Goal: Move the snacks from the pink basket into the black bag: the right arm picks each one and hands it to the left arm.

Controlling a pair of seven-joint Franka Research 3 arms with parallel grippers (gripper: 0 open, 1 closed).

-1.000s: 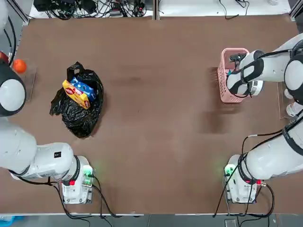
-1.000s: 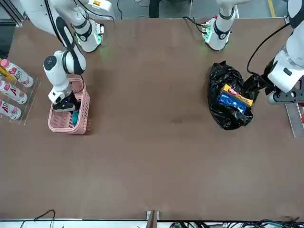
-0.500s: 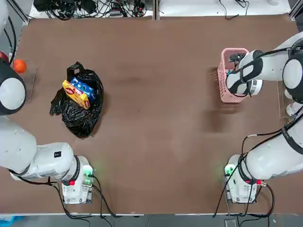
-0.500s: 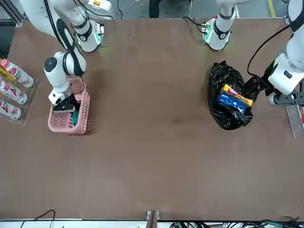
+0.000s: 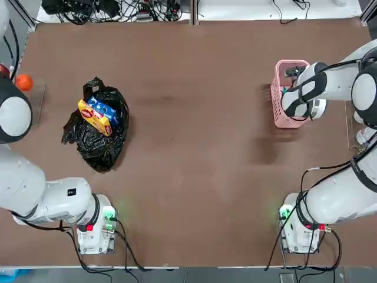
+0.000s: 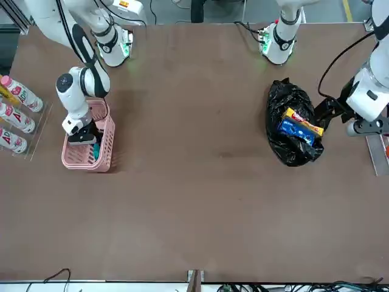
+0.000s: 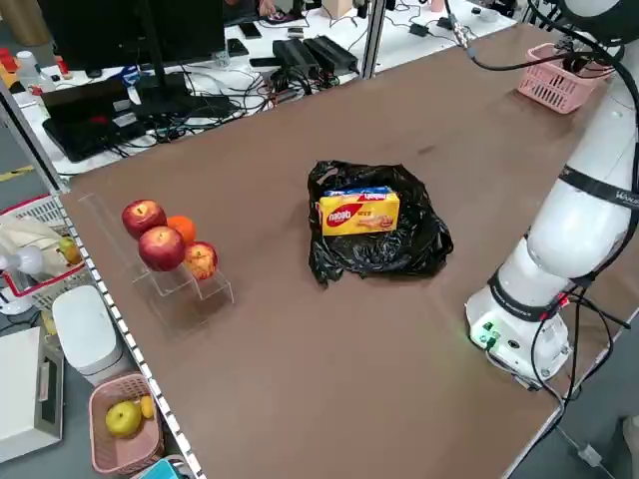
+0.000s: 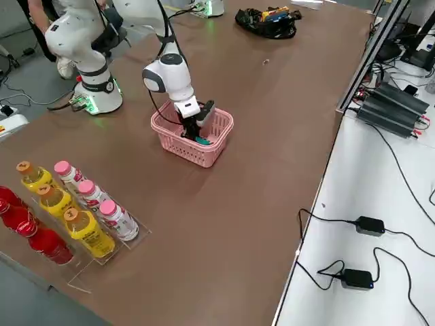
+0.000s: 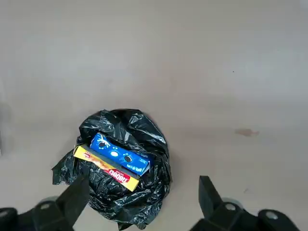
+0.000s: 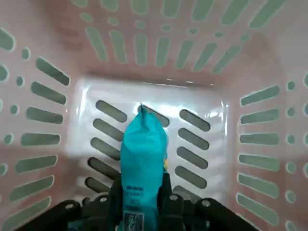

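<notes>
Right tool closing in on the last snack

Right wrist view: the right tool [image 10: 139, 202] is now clamping the teal packet [image 10: 140, 168] inside the pink basket [image 10: 103, 86]; left wrist view: the left tool [image 9: 144, 197] is waiting, spread wide (handover presumably next).

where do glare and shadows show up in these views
right wrist view: bright glare on the floor of the pink basket, around the teal packet; left wrist view: white glints on the wrinkles of the black bag; top view: soft shadow on the table, left of the basket, and a darker one along the bag's right edge
</notes>
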